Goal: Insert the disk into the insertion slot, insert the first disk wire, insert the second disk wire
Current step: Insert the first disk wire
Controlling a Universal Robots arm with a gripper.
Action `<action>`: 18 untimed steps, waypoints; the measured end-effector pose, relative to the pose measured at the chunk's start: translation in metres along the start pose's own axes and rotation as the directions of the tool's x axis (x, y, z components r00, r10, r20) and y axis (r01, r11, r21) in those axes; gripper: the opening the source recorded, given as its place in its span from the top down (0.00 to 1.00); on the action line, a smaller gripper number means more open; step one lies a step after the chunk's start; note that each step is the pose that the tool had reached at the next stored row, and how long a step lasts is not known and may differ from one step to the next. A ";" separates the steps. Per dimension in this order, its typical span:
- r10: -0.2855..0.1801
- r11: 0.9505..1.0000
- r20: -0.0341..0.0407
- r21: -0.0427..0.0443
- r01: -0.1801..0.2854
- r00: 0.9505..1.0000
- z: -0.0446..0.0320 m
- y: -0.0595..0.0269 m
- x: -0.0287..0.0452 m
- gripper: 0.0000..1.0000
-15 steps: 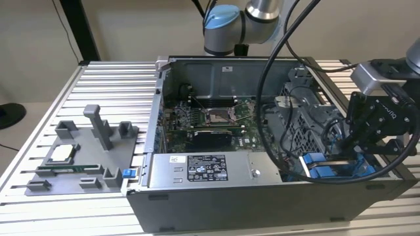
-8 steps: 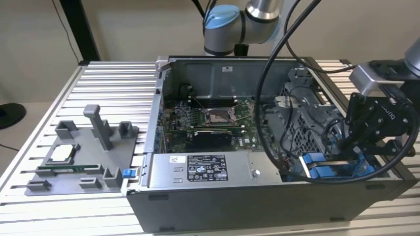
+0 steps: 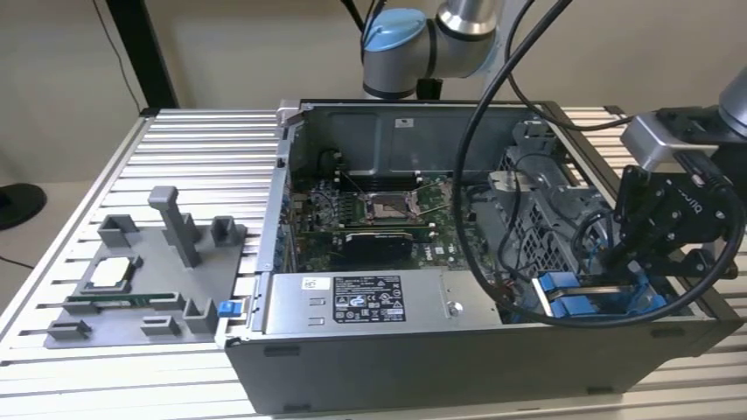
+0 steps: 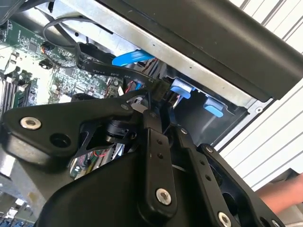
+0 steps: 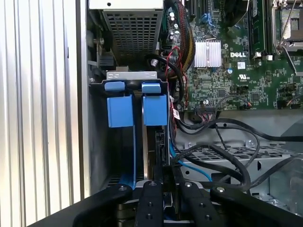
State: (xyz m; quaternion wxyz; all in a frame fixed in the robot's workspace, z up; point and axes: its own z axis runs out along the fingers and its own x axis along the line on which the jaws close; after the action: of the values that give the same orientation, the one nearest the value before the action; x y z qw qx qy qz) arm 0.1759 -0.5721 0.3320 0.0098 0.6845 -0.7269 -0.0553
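The disk [image 5: 155, 109] stands edge-on in its blue carrier inside the insertion slot [image 5: 98, 142], a grey-walled bay at the case corner on the exterior view's right. A second blue carrier [image 5: 120, 111] sits beside it. My gripper [image 5: 163, 177] hangs right over the disk's rear edge, shut on the black connector of a disk wire. In the second wrist view the gripper [image 4: 157, 100] pinches that connector [image 4: 161, 88], and its flat black wire [image 4: 90, 59] trails off toward the motherboard. In the exterior view the gripper [image 3: 603, 265] reaches down to the blue carriers [image 3: 572, 296].
The open computer case holds a silver power-supply box [image 3: 362, 302], a processor socket [image 3: 386, 207] and a green motherboard [image 5: 236, 61]. Loose black cables [image 5: 227, 156] cross the drive cage beside the slot. A grey parts fixture [image 3: 140, 280] sits on the exterior view's left. A person's hand [image 4: 284, 194] is nearby.
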 end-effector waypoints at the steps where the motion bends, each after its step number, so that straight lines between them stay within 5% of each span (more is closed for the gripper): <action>1: 0.000 1.000 0.000 0.000 0.000 1.000 0.0001 0.0000 0.0000 1.00; 13: 0.000 1.000 0.002 0.000 0.000 1.000 0.0017 -0.0001 0.0001 1.00; 18: 0.000 1.000 0.000 0.000 0.000 1.000 -0.0085 0.0008 -0.0005 1.00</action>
State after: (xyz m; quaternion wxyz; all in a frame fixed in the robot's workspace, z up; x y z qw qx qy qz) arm 0.1758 -0.5721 0.3405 0.0098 0.6845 -0.7269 -0.0553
